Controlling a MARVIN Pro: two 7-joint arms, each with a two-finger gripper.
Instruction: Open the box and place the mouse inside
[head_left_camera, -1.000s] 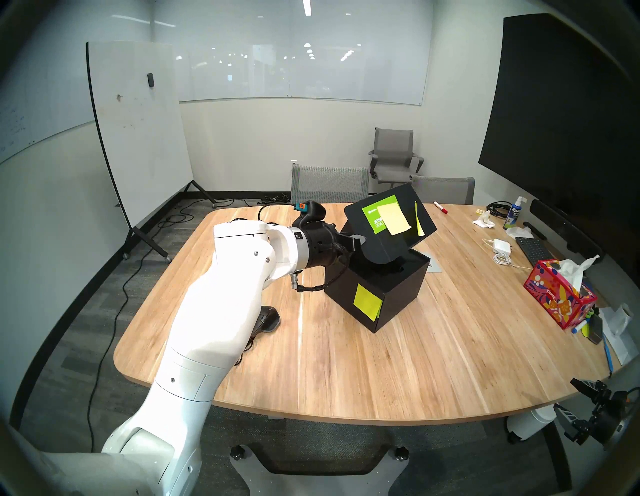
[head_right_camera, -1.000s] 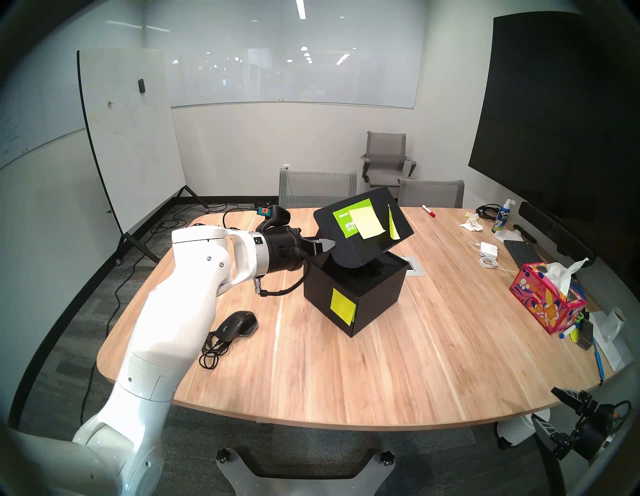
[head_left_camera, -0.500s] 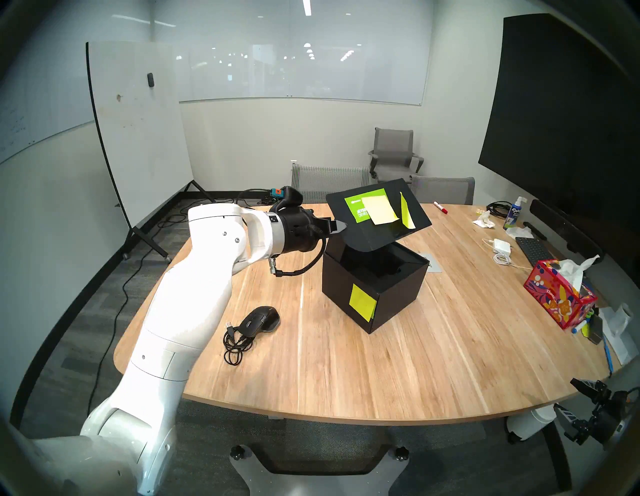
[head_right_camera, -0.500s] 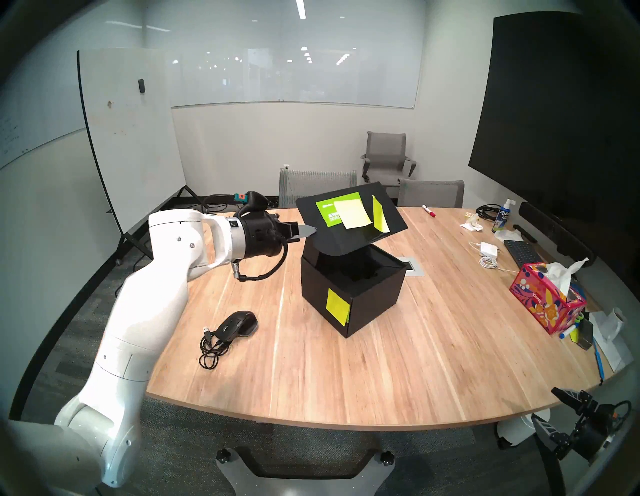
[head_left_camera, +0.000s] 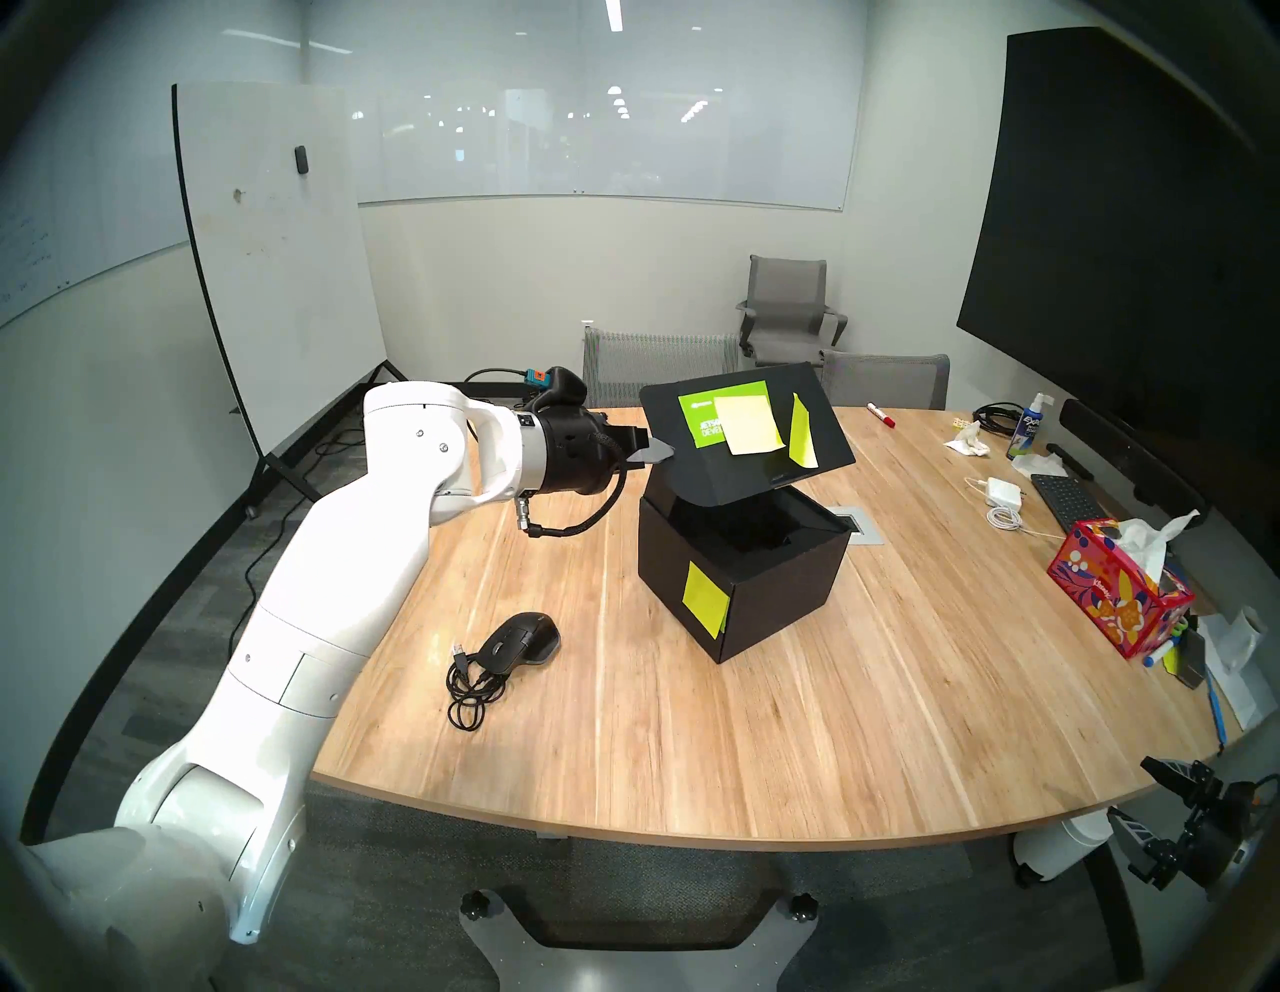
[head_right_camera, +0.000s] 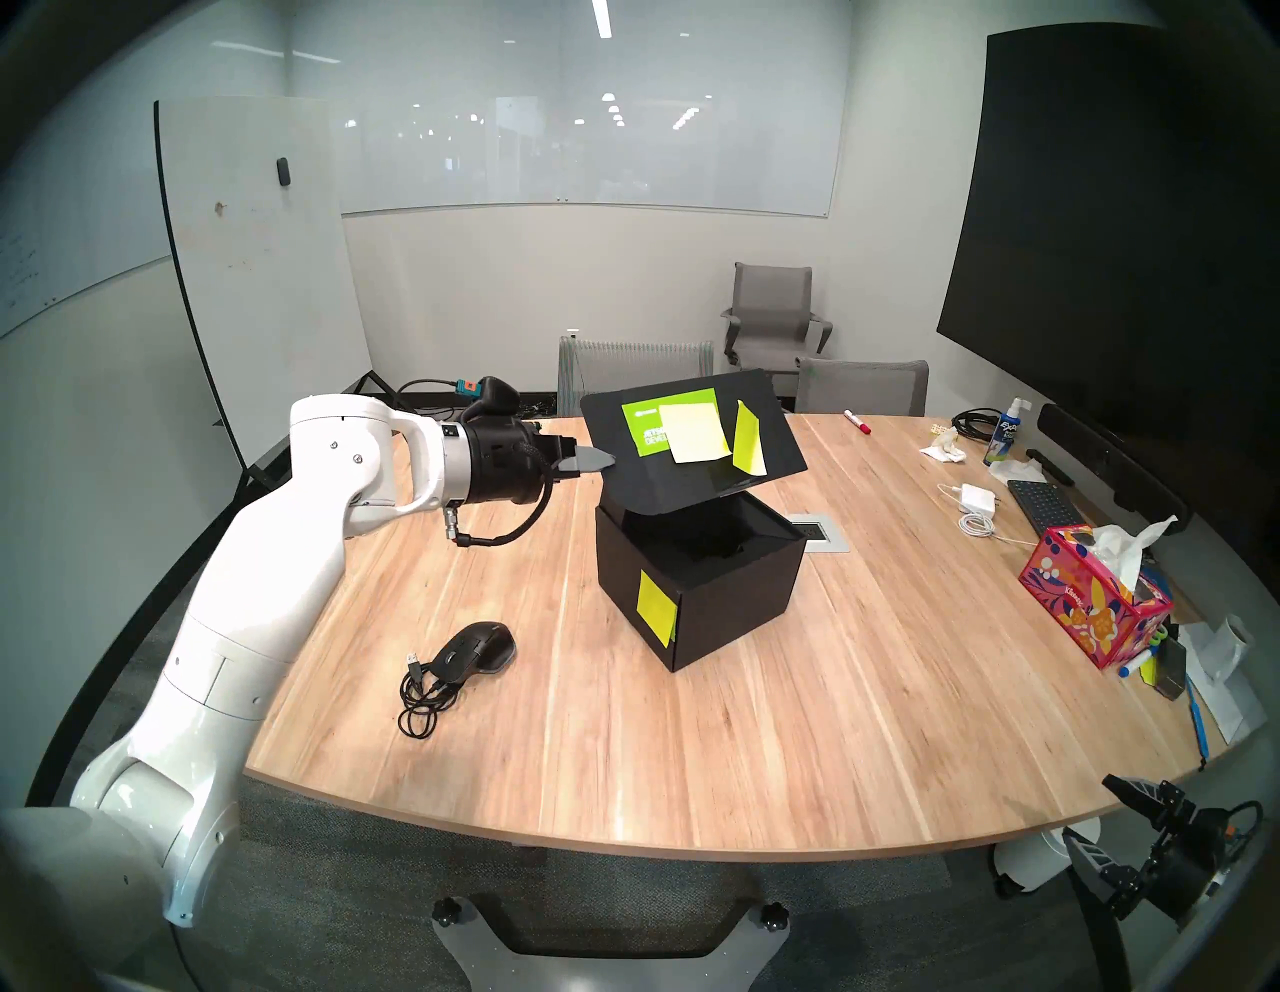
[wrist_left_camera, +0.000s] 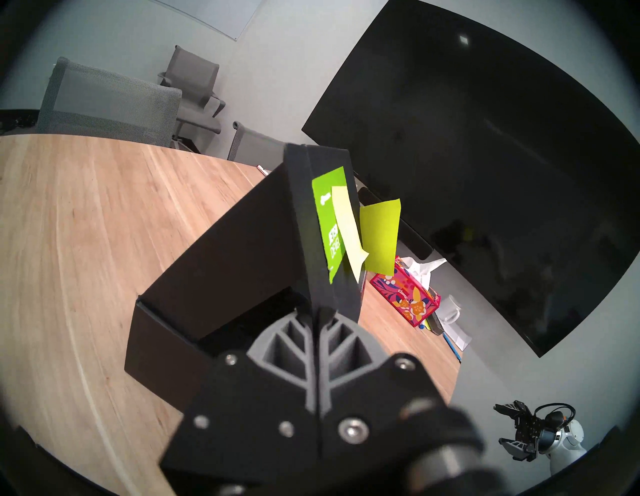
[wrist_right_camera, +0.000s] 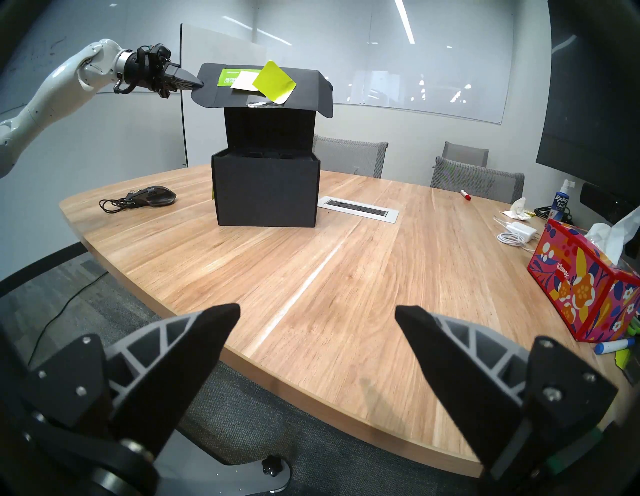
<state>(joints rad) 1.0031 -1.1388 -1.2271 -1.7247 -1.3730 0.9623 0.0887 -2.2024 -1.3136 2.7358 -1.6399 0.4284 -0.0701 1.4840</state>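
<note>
Left claw (head_left_camera: 661, 454) is clamped on the raised lid edge of the box (head_left_camera: 744, 575), while I see the right claw (wrist_right_camera: 317, 324) spread empty and the mouse (head_left_camera: 519, 641) lying on the surface (head_left_camera: 831, 693).

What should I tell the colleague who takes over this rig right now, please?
Left gripper: shut on the side flap of the black cardboard box's lid, holding it raised.
Right gripper: open, empty, parked off the wooden table at its near right corner.
Matte black cardboard box: mid-table, top open, black insert visible.
Black ergonomic mouse with its coiled cable: on the table, left of the box, untouched.
Done: lid lifted.
Left: pick up the mouse and place it inside the box.
</note>
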